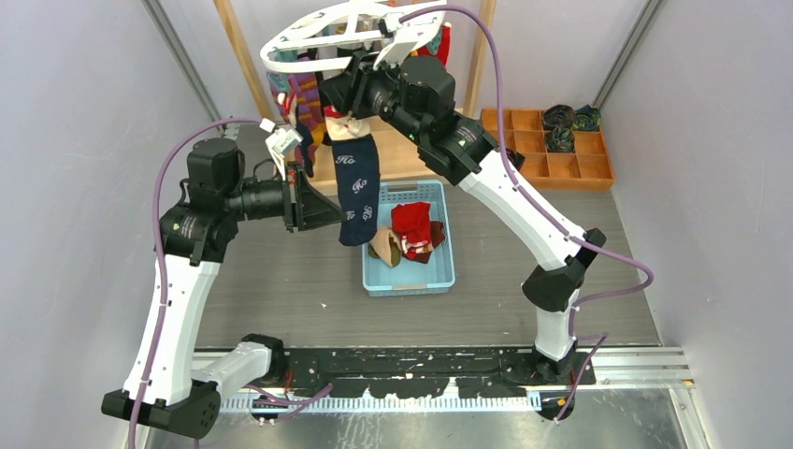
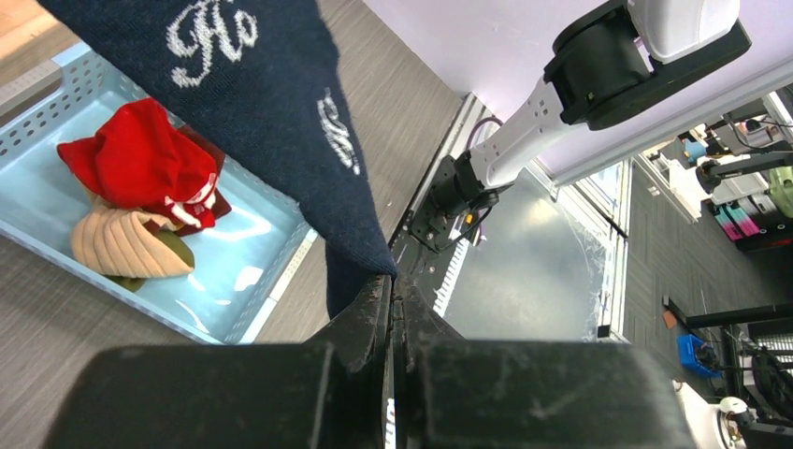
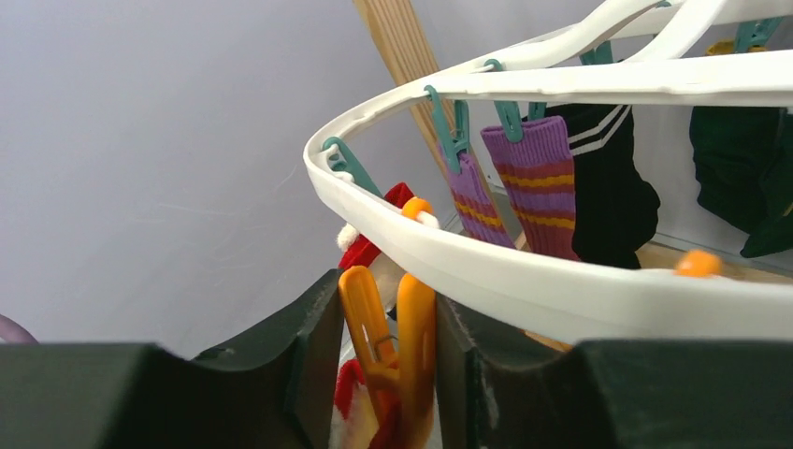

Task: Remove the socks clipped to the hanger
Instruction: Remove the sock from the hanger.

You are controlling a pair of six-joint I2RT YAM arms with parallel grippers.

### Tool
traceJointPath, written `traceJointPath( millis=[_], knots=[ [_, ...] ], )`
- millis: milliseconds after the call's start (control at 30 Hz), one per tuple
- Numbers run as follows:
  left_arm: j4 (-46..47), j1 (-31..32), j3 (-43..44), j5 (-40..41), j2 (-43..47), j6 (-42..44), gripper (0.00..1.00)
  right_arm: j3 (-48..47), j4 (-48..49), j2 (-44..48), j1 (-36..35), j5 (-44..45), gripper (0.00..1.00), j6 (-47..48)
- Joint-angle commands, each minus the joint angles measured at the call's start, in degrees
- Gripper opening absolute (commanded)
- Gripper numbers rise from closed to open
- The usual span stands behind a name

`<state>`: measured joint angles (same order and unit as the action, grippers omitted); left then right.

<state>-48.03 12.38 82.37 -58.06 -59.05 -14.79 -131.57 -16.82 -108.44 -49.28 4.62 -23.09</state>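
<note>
Starting on the left: the left gripper (image 1: 332, 213) is reaching in sideways with its fingers shut tight. From the left wrist view it looks like it's pinching the bottom corner of the navy sock (image 1: 358, 192), the one with white lettering. That sock hangs straight down from the hanger (image 1: 281, 47), just over the back edge of the blue basket (image 1: 439, 281). There's a red sock (image 1: 411, 224) and a beige one already sitting in the basket.

Up at the ring, the right gripper (image 3: 385, 299) has its jaws about half closed, pressed against an orange clip (image 3: 388, 341) from both sides, right under the white rim. Pretty sure that's the clip holding the navy sock, but I can't see the actual bite point.

So my read is they're mid-release on this one sock: one hand squeezes the clip while the other holds the toe. Next the squeeze needs to go far enough to open the clip, then the left arm pulls down and drops the sock in the basket. If it pulls early, the whole ring probably just tilts.

Plenty left too. A purple-striped sock (image 3: 542, 187), a black one with white bands (image 3: 608, 187) and a dark green one (image 3: 739, 168) hang clipped further left. The wooden tray (image 1: 561, 168) at far right holds a few rolled socks.
</note>
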Motion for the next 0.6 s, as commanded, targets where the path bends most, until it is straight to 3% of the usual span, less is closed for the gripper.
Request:
traceJointPath(
  millis=[0,167,300,367,400,500,567],
  knots=[
    [-1.09,0.36,1.71,0.42,0.74,1.31,0.00,-2.79,1.95,0.42,-0.03,-0.02,0.36,1.31],
    [-2.31,0.38,1.44,1.25,0.95,2.50,0.00,-3.41,1.98,0.57,0.45,-0.40,0.13,0.44],
    [-3.94,0.44,0.69,2.25,1.34,4.41,0.00,-3.29,1.76,0.90,1.07,-0.94,0.03,-0.98],
    [-4.69,0.45,0.37,2.70,1.60,5.47,0.00,-2.94,1.25,1.31,1.43,-1.59,0.03,-1.52],
    [-5.09,0.45,0.35,2.96,1.69,6.00,0.00,-2.63,0.66,1.69,1.60,-2.50,0.09,-1.72],
    [-6.39,0.45,0.71,3.47,1.98,7.73,0.00,0.12,-0.78,4.03,2.05,-6.62,0.58,-2.12],
    [-7.22,0.45,1.22,3.76,2.33,9.08,0.00,5.64,-0.62,7.50,2.12,-8.23,0.79,-2.71]
  ],
)
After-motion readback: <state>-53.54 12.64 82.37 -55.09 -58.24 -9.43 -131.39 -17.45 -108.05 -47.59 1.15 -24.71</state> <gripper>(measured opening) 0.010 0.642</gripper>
